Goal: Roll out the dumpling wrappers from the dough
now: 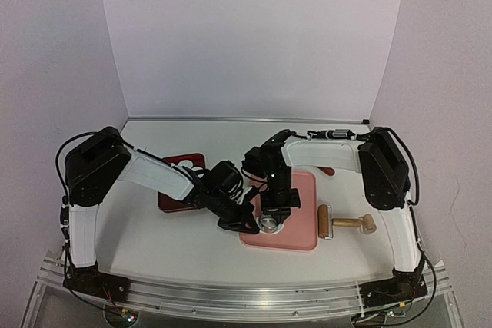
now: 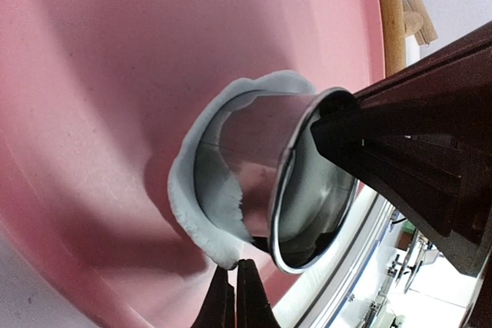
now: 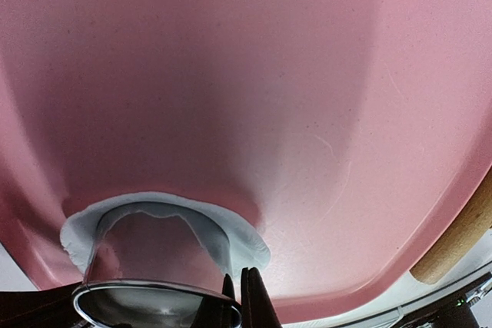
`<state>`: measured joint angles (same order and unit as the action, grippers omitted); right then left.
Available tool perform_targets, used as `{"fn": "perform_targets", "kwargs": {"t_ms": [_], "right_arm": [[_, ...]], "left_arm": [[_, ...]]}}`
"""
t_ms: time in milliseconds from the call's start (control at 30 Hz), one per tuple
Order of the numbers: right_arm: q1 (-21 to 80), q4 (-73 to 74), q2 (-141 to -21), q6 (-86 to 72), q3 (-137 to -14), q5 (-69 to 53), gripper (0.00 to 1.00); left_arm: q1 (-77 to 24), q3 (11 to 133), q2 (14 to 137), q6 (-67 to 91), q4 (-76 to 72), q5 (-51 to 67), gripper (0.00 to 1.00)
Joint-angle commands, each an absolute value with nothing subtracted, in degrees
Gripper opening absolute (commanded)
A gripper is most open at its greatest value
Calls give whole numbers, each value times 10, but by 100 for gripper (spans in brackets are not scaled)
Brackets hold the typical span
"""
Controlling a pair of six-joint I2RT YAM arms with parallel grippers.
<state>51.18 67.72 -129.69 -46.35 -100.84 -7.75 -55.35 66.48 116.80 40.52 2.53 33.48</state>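
Centrally on the white table [image 1: 154, 243] lies a smooth pink mat [image 1: 296, 240] with a raised, rounded rim, and both arms crowd over its near left corner. Most of the mat's far and right surface is bare. A shiny, thin-walled metal ring cutter [image 2: 261, 151] stands upright on the mat. The dough [image 2: 192, 205], a soft, matte white scrap with a ragged inner edge, curves round the ring's base on the far side like a collar and lies flat against the pink surface. The right gripper [image 3: 240, 297] comes down from above, its dark fingers pinching the ring's upper rim. The left gripper [image 2: 235, 297] has its tips pressed together with nothing visible between them; they sit low at the near end of the dough strip, just touching or almost touching it. Just off the mat's right edge lies a wooden roller [image 1: 327, 222], its handle pointing away to the right. Left of the mat, a dark red tray [image 1: 173, 199] sits partly hidden under the left forearm, with a pale patch at its far edge too small to make out.
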Motion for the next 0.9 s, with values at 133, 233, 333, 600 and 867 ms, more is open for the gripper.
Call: {"fn": "perform_targets", "kwargs": {"t_ms": [133, 233, 333, 600, 867], "right_arm": [[522, 634, -1380, -459, -954, -62, 0], [522, 634, -1377, -458, -953, -62, 0], [522, 633, -1375, -457, -952, -63, 0], [523, 629, -1373, -456, -947, -65, 0], [526, 622, -1375, -454, -947, -73, 0]], "left_arm": [[-537, 655, 1143, 461, 12, 299, 17], [-536, 658, 1153, 474, -18, 313, 24], [-535, 661, 1168, 483, -30, 315, 25], [-536, 681, 1213, 494, -37, 338, 19], [-537, 677, 1241, 516, -82, 369, 17]]}}
